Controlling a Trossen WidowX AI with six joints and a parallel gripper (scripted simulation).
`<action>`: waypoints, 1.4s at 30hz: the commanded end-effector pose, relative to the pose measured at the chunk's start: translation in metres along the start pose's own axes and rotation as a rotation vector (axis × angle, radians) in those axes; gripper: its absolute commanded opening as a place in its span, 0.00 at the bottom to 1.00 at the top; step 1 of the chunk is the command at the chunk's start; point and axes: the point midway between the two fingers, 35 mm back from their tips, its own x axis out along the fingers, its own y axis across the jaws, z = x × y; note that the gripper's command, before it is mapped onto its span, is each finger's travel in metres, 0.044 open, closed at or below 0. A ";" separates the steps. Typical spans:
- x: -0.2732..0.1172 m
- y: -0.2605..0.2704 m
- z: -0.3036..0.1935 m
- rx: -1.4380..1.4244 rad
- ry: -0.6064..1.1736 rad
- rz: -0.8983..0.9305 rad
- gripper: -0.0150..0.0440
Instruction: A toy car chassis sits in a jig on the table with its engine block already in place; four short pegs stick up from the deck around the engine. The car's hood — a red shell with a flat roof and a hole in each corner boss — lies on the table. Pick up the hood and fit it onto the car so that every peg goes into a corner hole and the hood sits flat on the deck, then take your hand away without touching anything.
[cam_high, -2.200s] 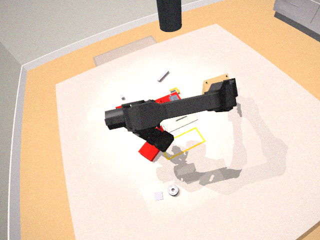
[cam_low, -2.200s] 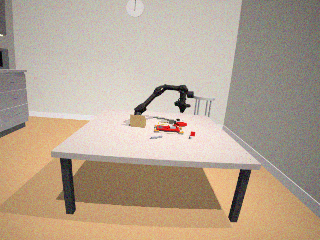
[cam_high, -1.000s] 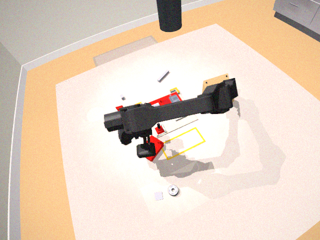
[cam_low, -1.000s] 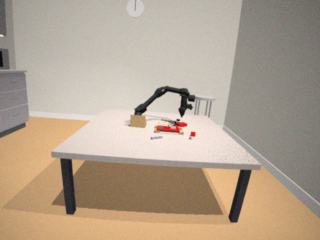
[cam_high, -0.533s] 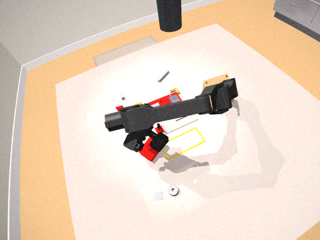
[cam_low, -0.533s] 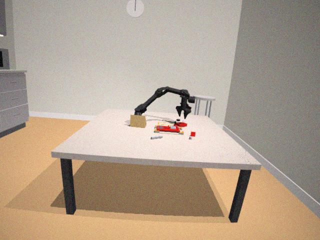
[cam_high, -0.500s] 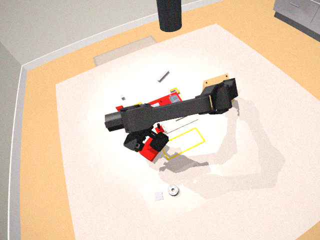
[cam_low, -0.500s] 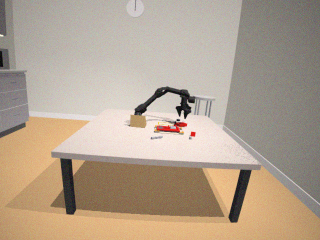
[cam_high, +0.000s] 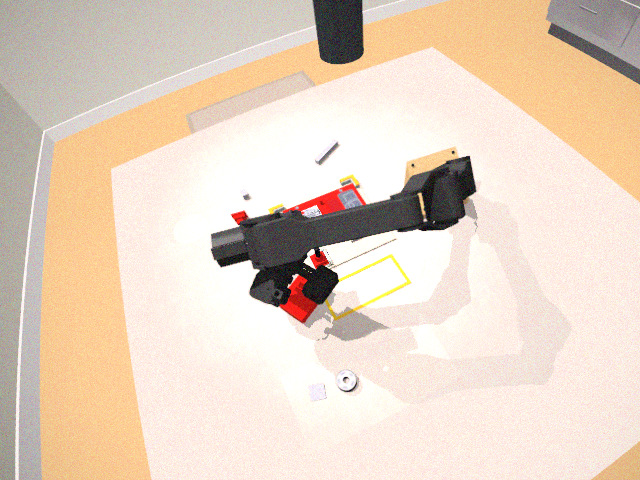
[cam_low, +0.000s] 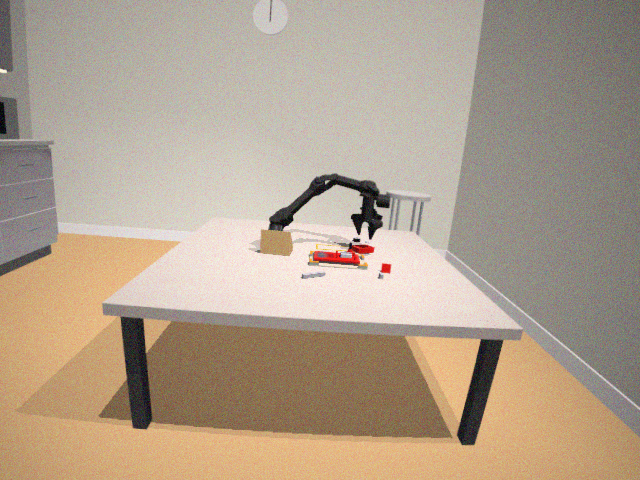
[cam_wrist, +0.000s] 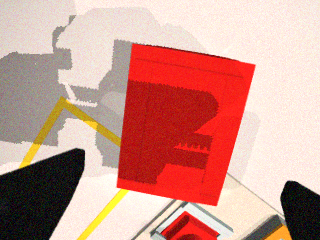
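Top view, hood: red hood (cam_high: 299, 307) (cam_low: 368, 249) (cam_wrist: 172, 125) on the table (cam_high: 206, 392) (cam_low: 310, 323), off the chassis, between the left corner and the unseen lower edge; partly masked by the claw, with full outline and long axis not readable here.
Top view, claw: gripper (cam_high: 297, 288) (cam_low: 365, 237) (cam_wrist: 185, 175) spread wide, over the hood, with nothing gripped.
Top view, chassis: red chassis (cam_high: 330, 202) (cam_low: 336, 257) with long axis roughly parallel to the upper-left table edge; partly covered by the arm (cam_high: 361, 222) (cam_low: 299, 201).
Top view, jig: yellow-cornered jig (cam_high: 349, 180) (cam_low: 361, 266) around the chassis, nearer the upper-left edge than the hood.
Top view, outline: yellow rectangle (cam_high: 373, 301) (cam_wrist: 42, 135) to the right of the hood, long sides slanting up toward the right.
Exterior view, hood: beyond the chassis from the near edge, below the fingertips, toward the right edge.
Exterior view, chassis: seated in the jig, long axis running roughly along the near edge.
Exterior view, claw: fingertips above the hood, apart from the table.
Wrist view, hood: broad flat face toward the camera, between the black fingers in outline; long axis near upright in the frame, upper end leaning slightly right, lower end toward the holder.
Wrist view, holder: pale square frame (cam_wrist: 165, 225) containing a red piece (cam_wrist: 189, 229), cut off by the lower picture edge.
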 end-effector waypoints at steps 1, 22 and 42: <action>0.003 -0.001 -0.001 0.008 0.000 0.000 1.00; 0.023 -0.001 -0.001 0.008 -0.001 0.001 1.00; 0.043 0.001 -0.001 0.007 -0.002 0.002 1.00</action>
